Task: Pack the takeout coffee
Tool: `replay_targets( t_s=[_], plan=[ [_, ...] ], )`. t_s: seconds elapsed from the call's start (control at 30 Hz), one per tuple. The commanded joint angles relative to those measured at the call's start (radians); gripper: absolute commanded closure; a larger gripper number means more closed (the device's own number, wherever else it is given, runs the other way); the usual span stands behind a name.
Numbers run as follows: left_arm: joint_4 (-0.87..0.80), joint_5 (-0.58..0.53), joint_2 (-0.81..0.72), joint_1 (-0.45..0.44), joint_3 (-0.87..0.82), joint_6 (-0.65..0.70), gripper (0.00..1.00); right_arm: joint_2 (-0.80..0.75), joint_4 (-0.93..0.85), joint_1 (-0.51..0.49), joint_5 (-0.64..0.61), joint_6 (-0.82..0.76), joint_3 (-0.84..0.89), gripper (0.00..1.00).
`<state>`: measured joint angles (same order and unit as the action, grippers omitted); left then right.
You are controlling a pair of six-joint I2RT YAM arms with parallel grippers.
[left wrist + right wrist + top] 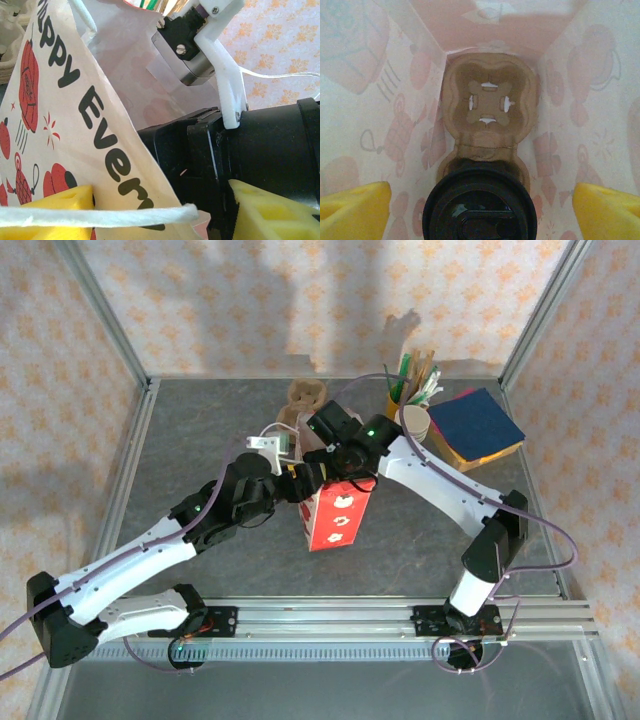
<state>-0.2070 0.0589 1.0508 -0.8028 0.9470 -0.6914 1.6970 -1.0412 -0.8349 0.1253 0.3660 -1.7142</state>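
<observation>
My right end effector (480, 212) hangs wide open and empty inside the red bag (375, 95), with the takeout coffee (480, 197) seated in the pulp carrier's (489, 100) near pocket between its fingers. I'd lift straight up, clear of the lid. I cannot judge the left end effector's (160, 214) grip at the bag's rim.

The coffee (480, 209) stands upright, its round black lid on and facing the camera, seated in the near well of the brown carrier (490, 75) at the bottom of the bag (370, 100).
</observation>
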Motion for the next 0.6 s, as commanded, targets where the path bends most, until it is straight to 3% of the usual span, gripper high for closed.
replay_targets(
  t_s=[0.0, 0.27, 0.57],
  plan=[
    [-0.147, -0.041, 0.009, 0.029, -0.062, 0.003, 0.4, -0.063, 0.04, 0.003, 0.012, 0.006, -0.007, 0.08],
    [-0.145, -0.052, -0.005, 0.03, -0.109, 0.001, 0.49, -0.065, 0.07, 0.005, 0.02, 0.017, 0.029, 0.08],
    [-0.129, -0.051, -0.036, 0.037, -0.159, -0.001, 0.5, -0.068, 0.084, 0.028, 0.023, 0.022, 0.075, 0.08]
  ],
)
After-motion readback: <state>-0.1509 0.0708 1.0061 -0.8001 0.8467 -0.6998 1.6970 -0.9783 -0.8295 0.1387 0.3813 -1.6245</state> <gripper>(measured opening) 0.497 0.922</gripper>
